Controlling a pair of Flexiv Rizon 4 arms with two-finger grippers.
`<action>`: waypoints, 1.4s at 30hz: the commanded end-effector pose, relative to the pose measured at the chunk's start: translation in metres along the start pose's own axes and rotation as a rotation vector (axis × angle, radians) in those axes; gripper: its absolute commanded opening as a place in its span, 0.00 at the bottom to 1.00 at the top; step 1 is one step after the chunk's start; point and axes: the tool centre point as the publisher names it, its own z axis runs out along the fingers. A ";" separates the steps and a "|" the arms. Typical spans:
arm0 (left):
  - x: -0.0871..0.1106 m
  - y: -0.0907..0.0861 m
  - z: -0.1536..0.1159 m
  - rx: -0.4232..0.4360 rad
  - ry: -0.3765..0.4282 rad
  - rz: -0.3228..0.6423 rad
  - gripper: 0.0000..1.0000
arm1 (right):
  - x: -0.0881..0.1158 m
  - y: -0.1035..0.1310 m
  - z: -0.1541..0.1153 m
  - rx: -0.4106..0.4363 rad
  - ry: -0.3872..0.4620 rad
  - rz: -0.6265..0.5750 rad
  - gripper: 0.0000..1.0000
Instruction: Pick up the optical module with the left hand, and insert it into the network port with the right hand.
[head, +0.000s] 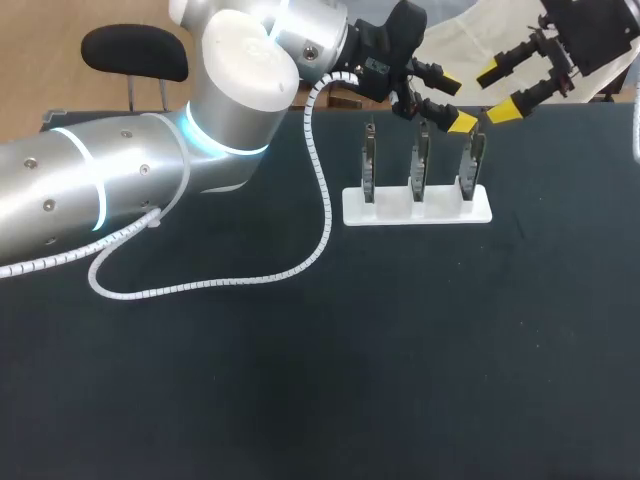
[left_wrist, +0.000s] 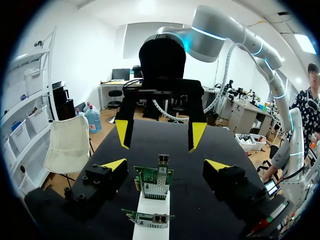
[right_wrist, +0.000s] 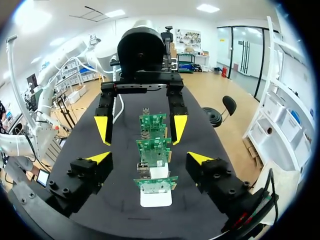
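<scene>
A white stand holds three upright green network cards. In the left wrist view a small metal optical module sits in the port at the top edge of one card, free of both grippers. My left gripper hangs open over the stand's right end, its yellow tips either side of that card. My right gripper faces it from the far right, also open and holding nothing. Each wrist view shows the other gripper across the cards: right gripper, left gripper.
A white coiled cable trails from my left arm across the dark table to the left of the stand. The cards stand in a row, one behind the other.
</scene>
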 end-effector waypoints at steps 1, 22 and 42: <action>-0.001 0.002 0.001 0.005 0.002 0.002 1.00 | 0.005 0.003 -0.012 0.002 -0.014 0.012 1.00; -0.001 0.002 0.001 0.005 0.002 0.002 1.00 | 0.015 0.009 -0.036 0.001 -0.118 0.060 0.00; -0.001 0.002 0.001 0.005 0.002 0.002 1.00 | -0.009 0.009 -0.014 -0.016 -0.122 0.006 0.00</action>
